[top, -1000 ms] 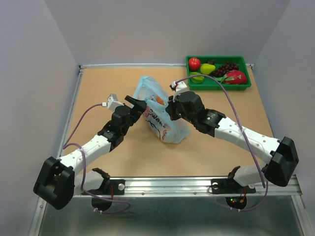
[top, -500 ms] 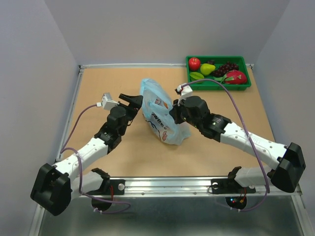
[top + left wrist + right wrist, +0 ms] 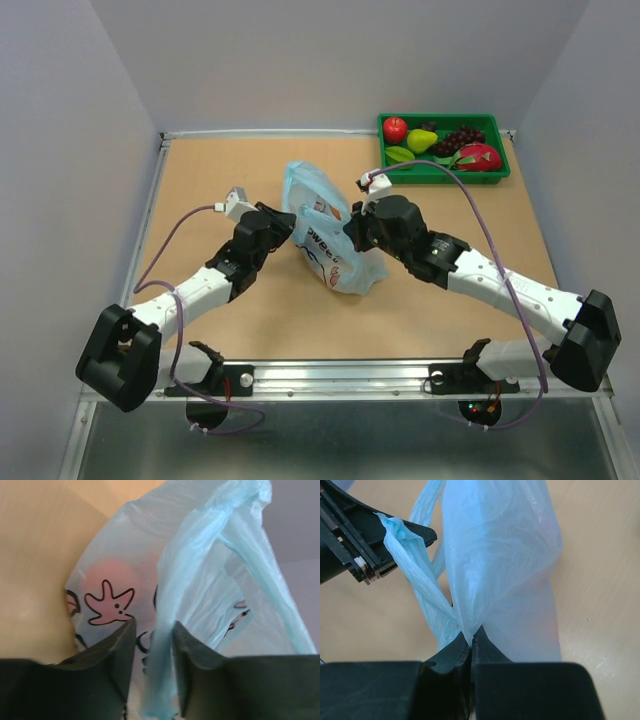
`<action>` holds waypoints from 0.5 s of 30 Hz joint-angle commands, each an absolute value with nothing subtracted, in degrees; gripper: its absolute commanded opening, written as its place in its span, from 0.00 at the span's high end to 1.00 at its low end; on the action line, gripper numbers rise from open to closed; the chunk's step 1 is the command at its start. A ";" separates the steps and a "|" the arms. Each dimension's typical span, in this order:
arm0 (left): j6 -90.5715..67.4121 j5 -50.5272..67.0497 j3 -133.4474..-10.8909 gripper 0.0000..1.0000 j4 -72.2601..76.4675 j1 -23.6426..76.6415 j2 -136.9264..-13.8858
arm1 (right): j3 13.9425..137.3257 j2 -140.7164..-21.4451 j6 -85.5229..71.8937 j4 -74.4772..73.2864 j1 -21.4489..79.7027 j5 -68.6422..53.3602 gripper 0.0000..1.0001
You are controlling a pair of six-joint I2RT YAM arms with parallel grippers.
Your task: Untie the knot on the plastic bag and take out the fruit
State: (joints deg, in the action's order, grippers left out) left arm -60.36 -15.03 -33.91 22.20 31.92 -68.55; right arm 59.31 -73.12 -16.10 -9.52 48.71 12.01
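At mid-surface, left end effector (image 3: 154, 626) closing around a handle strand of the plastic bag (image 3: 200, 580), right end effector (image 3: 471, 636) clamped on its film

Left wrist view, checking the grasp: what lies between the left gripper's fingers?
A twisted handle strip of the plastic bag threads the left gripper; the left wrist view shows it.

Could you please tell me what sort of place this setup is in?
Probably a robotics lab test cell: a brown tabletop boxed in by plain grey walls, two arms bolted to a metal rail, and a green tray of fruit.
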 commanded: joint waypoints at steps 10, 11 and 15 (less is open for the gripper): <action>-17.86 -39.01 -71.52 1.00 -13.69 24.09 -73.11 | 52.39 -65.83 -11.43 -5.98 48.43 29.27 0.99; -15.84 -41.46 -73.46 1.00 -17.02 23.82 -74.17 | 52.12 -65.92 -11.25 -5.98 48.43 28.57 0.99; -3.29 -46.21 -80.31 1.00 -19.50 22.33 -79.35 | 50.19 -66.71 -10.90 -5.98 48.34 23.56 0.99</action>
